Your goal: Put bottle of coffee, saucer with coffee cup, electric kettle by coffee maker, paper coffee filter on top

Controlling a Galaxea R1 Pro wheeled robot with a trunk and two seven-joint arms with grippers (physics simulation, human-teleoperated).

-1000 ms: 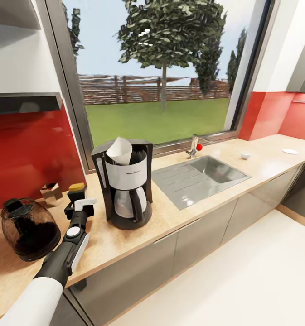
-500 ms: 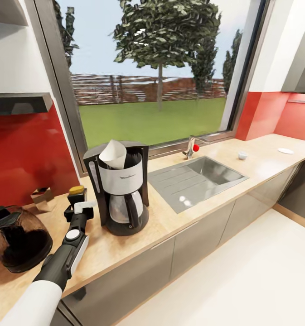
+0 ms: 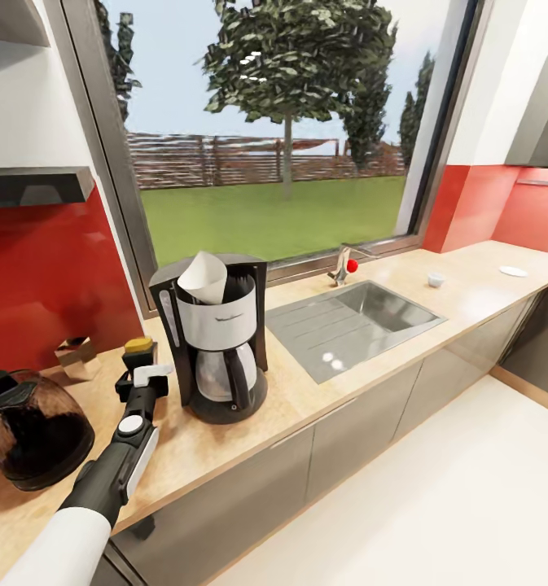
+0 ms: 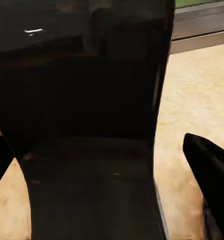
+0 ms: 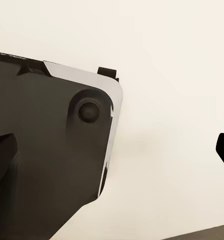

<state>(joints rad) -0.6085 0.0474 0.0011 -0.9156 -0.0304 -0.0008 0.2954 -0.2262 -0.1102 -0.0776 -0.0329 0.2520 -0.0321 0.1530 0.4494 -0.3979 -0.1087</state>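
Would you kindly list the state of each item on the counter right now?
coffee maker: upright on the countertop
paper coffee filter: sitting in the coffee maker's top
bottle of coffee: upright, capped, beside the coffee maker
electric kettle: upright, lid on
left hand: at the bottle; grip unclear

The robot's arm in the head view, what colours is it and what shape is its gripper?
The left arm starts as a fat white tube, then turns black with a white panel along one side and a round white button on top. The left gripper has a white block on its black end. In the right wrist view, the right gripper's fingers look black.
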